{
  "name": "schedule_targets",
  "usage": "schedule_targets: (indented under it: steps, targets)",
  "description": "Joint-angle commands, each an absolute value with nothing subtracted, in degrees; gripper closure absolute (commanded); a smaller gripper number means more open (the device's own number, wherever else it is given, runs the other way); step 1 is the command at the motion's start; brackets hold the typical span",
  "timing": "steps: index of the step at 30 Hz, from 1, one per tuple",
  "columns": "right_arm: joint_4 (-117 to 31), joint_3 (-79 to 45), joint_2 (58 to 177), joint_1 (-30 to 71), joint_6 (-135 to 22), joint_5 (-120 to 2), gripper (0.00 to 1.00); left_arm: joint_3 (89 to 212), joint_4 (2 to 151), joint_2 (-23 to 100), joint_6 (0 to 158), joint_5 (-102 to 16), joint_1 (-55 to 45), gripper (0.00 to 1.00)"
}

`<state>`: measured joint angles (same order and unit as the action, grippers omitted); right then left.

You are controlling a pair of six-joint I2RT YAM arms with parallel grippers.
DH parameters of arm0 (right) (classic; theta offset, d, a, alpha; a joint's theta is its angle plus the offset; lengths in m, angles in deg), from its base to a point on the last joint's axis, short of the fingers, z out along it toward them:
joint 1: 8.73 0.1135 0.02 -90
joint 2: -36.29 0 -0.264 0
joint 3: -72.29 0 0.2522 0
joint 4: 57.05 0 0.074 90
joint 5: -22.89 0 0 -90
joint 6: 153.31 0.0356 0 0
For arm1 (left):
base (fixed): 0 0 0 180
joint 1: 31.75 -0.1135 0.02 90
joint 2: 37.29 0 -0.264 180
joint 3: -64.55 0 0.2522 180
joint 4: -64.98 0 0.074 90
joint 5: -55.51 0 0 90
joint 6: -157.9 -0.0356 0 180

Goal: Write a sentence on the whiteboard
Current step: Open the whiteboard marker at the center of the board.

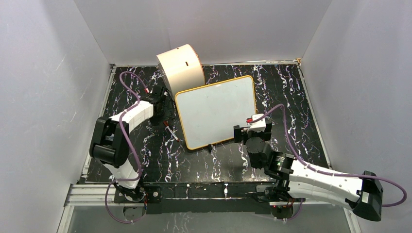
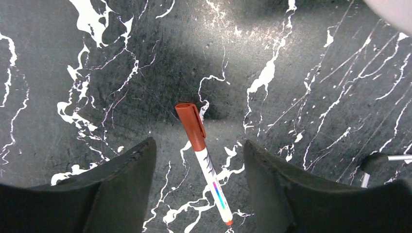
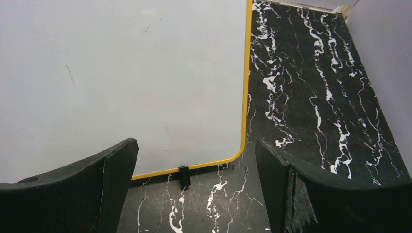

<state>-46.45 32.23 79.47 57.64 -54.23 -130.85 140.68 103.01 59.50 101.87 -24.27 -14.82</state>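
Observation:
The whiteboard (image 1: 216, 111) stands upright mid-table, glossy white with an orange-yellow rim. Its face is blank in the right wrist view (image 3: 121, 82) apart from faint specks; no sentence shows. A marker (image 2: 204, 160) with a red cap and white barrel lies on the table left of the board, also seen from above (image 1: 171, 132). My left gripper (image 2: 198, 144) is open, its jaws either side of the marker without touching it; from above it (image 1: 165, 114) sits by the board's left edge. My right gripper (image 3: 195, 145) is open and empty in front of the board's right side.
A cream cylinder drum (image 1: 180, 68) lies behind the board's top left corner. A small black clip (image 3: 184, 175) sits on the board's bottom edge. The table (image 1: 291, 97) is black marble-patterned, with grey walls on three sides.

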Motion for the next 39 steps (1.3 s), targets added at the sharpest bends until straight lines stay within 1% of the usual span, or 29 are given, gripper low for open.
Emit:
schedule_targets:
  steps: [1,11,19,25,31,33,36,39]
  targets:
    - [-51.08,33.0,77.95,57.36,-57.56,-134.64,0.01,143.84,105.89,61.2,101.71,-24.79,-15.26,0.43]
    - [-51.8,33.06,78.7,57.36,-58.47,-135.67,0.01,145.14,108.42,64.94,100.79,-25.0,-15.31,0.56]
    - [-50.81,32.83,79.9,57.32,-58.57,-135.56,0.01,144.98,111.35,66.92,98.22,-26.44,-15.29,0.73]
    - [-50.48,32.79,78.83,57.37,-57.95,-134.34,0.01,143.9,113.42,64.43,95.67,-23.05,-15.3,0.83]
    - [-52.67,34.32,76.73,57.36,-58.99,-131.59,0.01,142.95,113.32,61.89,94.29,-22.47,-15.25,0.94]
    - [-53.58,35.05,76.04,57.32,-59.26,-131.27,0.01,142.5,112.96,61.59,94.39,-23.47,-15.31,0.95]
    - [-54.2,35.93,74.67,57.32,-59.29,-130.12,0.01,141.77,112.72,61.58,94.97,-25.65,-15.31,1.0]
    - [-55.34,36.83,73.77,57.32,-59.6,-127.76,0.01,140.48,111.94,60.84,95.76,-26.58,-15.31,1.0]
